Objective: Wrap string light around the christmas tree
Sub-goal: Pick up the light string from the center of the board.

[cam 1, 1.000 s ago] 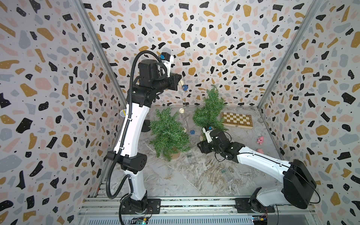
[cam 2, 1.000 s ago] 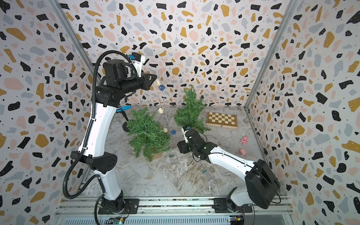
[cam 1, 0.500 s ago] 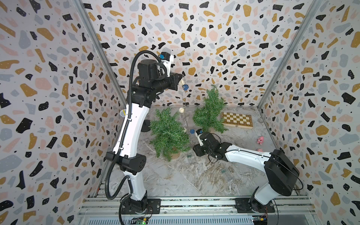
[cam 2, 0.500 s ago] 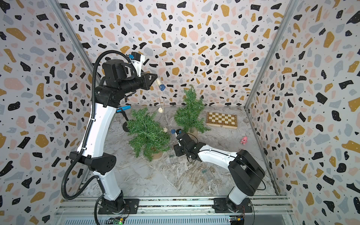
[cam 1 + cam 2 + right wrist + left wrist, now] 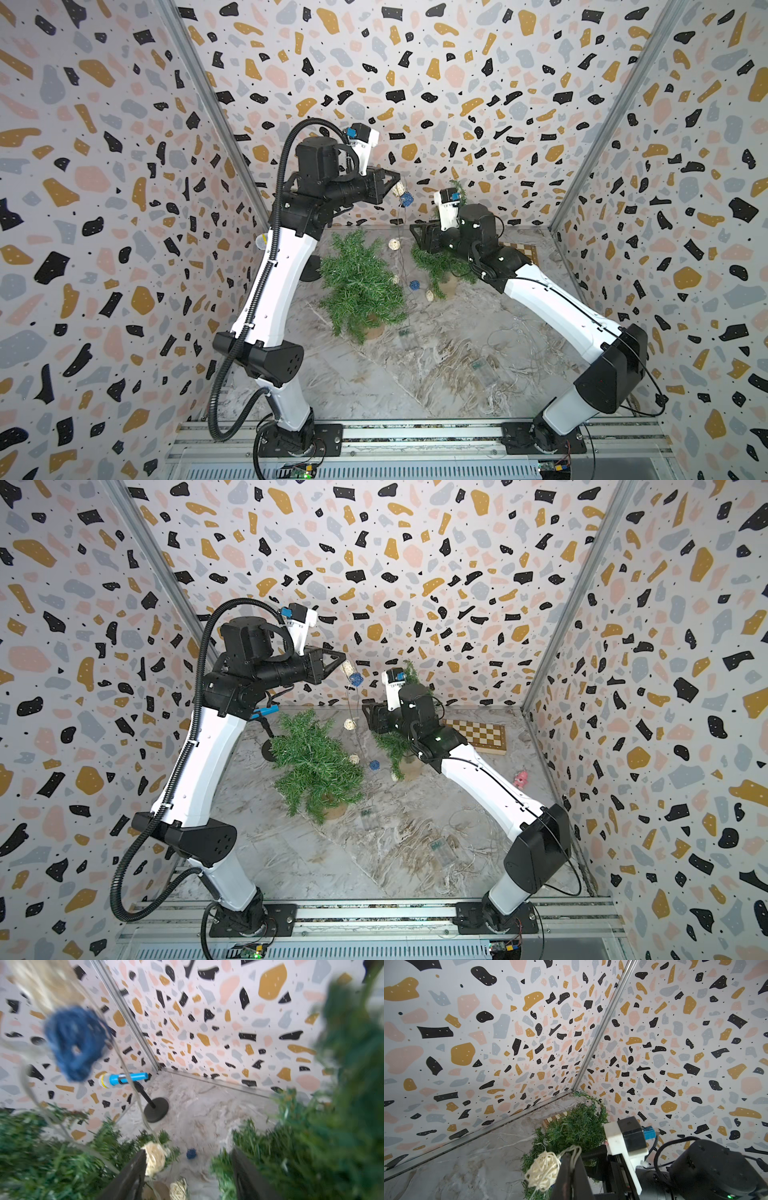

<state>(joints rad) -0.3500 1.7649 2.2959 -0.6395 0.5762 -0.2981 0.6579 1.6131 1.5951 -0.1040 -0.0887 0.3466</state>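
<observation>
The marble tabletop (image 5: 374,395) carries everything. Two arms lean over it. The left arm is raised high over the back edge, and the right arm is stretched low across the small tree (image 5: 436,262), hiding much of it and, in a top view, most of the chessboard (image 5: 478,733) in the back right corner. There are two trees: the big tree (image 5: 357,286) stands left of the middle and the small one near the back edge, both upright. A blue microphone (image 5: 264,710) on a round stand sits in the back left corner, behind the big tree. The left gripper (image 5: 397,183) is clamped on the wire of the string light (image 5: 399,232), just beside a cream ball. From there the string light hangs down between the two trees, beside them, with its lower balls near their bases. Six balls show, four cream and two blue. The right gripper (image 5: 189,1150) is at the small tree's left side, jaws spread wide and holding nothing, with a cream ball against one finger (image 5: 137,1165) and branches crowding it. Two clear battery boxes (image 5: 368,817) lie toward the middle with loose wire. One pink toy (image 5: 520,777) sits by the right edge.
</observation>
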